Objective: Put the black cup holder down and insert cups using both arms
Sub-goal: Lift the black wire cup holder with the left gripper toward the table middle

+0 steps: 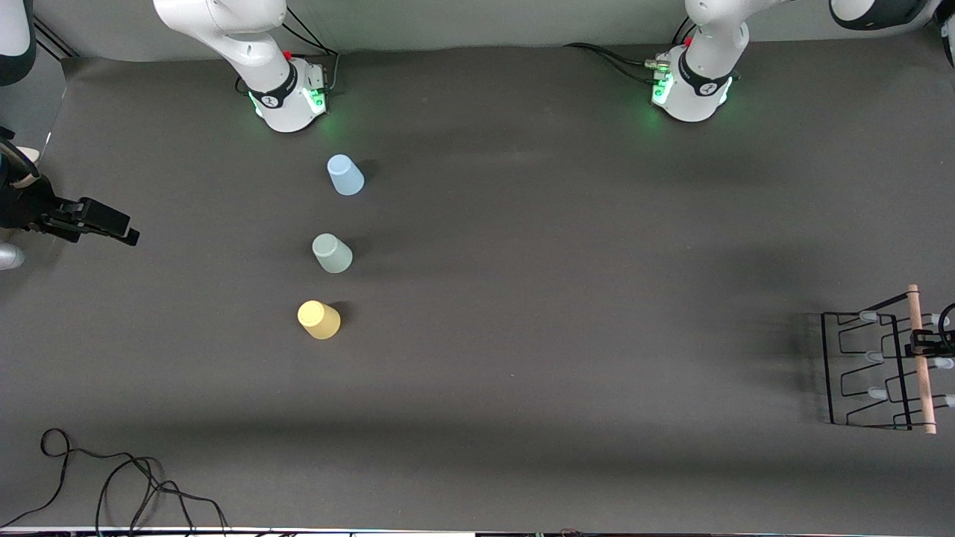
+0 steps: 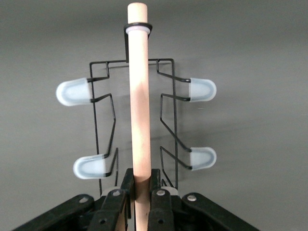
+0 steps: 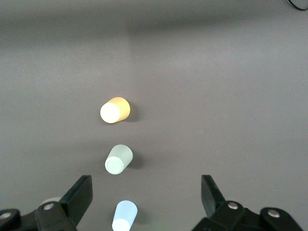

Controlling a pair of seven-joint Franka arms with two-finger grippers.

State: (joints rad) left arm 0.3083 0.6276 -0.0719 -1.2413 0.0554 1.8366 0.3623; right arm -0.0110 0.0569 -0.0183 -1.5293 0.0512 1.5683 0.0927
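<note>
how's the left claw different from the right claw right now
The left claw is shut on the black cup holder's wooden handle; the right claw is open and holds nothing. The left claw is at the left arm's end of the table; the right claw hangs at the right arm's end. Both are black.

Left tool (image 2: 143,199) clamps black cup holder's (image 2: 101,96) dowel.

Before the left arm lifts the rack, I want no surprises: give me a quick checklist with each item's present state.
1. left gripper shut on the wooden handle of the black cup holder: ok.
2. Grip centred along handle: cannot tell.
3. right gripper open, waiting at the right arm's end of the table: ok.
4. yellow cup, green cup, blue cup standing upside down in a row: ok.
5. Holder apart from cups: ok.
</note>
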